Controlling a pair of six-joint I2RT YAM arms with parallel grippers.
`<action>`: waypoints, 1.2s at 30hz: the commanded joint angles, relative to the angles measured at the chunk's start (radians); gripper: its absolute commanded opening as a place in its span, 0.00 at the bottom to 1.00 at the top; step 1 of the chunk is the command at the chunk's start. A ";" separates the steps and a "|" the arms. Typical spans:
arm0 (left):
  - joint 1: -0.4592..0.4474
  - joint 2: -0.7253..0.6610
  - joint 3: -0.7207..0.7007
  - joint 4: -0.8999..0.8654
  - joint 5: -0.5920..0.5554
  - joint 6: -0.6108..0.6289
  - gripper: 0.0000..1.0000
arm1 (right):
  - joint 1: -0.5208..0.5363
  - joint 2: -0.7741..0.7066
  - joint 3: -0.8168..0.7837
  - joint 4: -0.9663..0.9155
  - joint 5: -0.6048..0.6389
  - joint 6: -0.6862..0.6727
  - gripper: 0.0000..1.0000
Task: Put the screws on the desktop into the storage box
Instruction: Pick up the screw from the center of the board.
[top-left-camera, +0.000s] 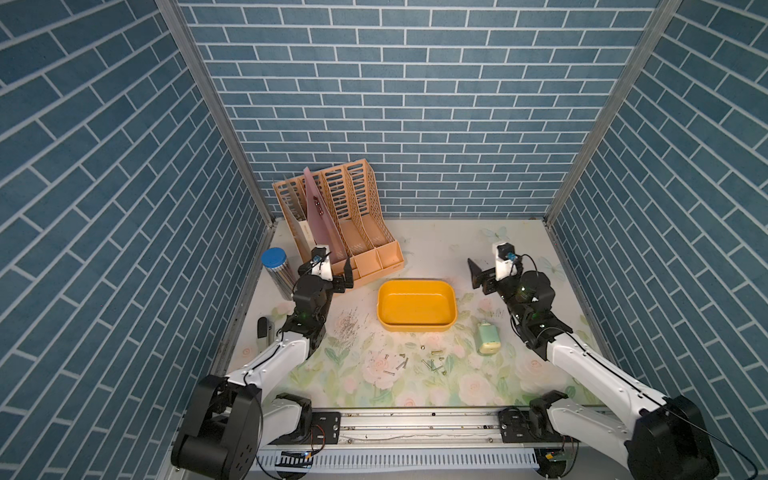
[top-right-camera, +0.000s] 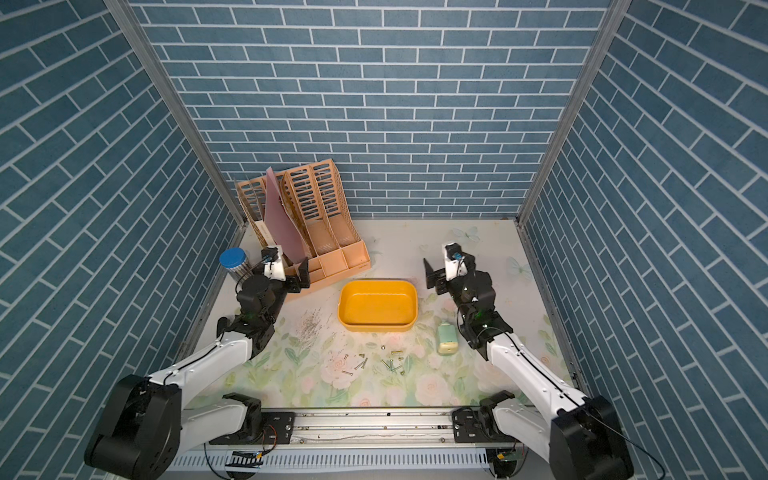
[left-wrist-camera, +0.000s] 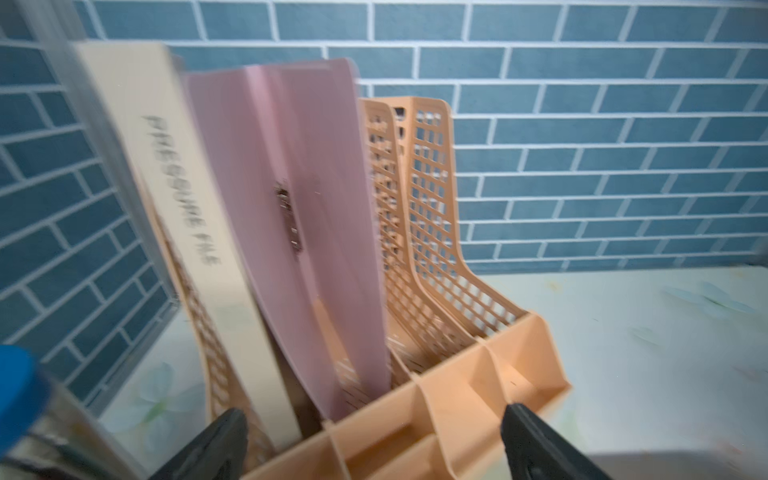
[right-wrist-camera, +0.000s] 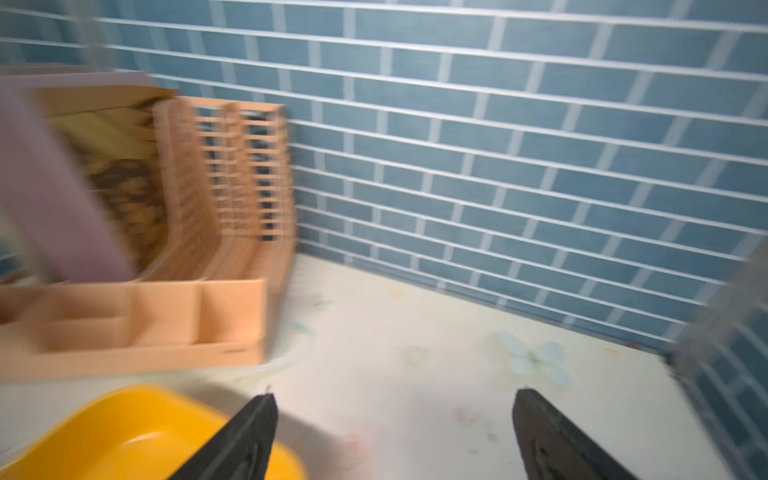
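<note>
Both top views showed the screws (top-left-camera: 401, 365) scattered on the floral counter (top-left-camera: 436, 249), just beside the near wall of the yellow storage box (top-left-camera: 415, 327). The left jaws stood wide apart at the peach file organizer (top-left-camera: 374, 257). The right jaws, also apart, hung past the box's far right corner, and both were well apart from the screws.

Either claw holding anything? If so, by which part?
Nothing held. Left claw and right claw are open and empty; the screws lie on the desktop.
</note>
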 joint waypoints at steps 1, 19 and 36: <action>-0.109 -0.126 -0.031 -0.188 -0.004 -0.086 1.00 | 0.120 -0.074 -0.018 -0.318 -0.069 0.162 0.84; -0.618 -0.291 -0.327 -0.173 -0.183 -0.285 0.99 | 0.641 0.401 -0.015 -0.260 0.273 0.306 0.70; -0.628 -0.172 -0.314 -0.131 -0.159 -0.276 0.97 | 0.606 0.512 0.004 -0.186 0.214 0.322 0.33</action>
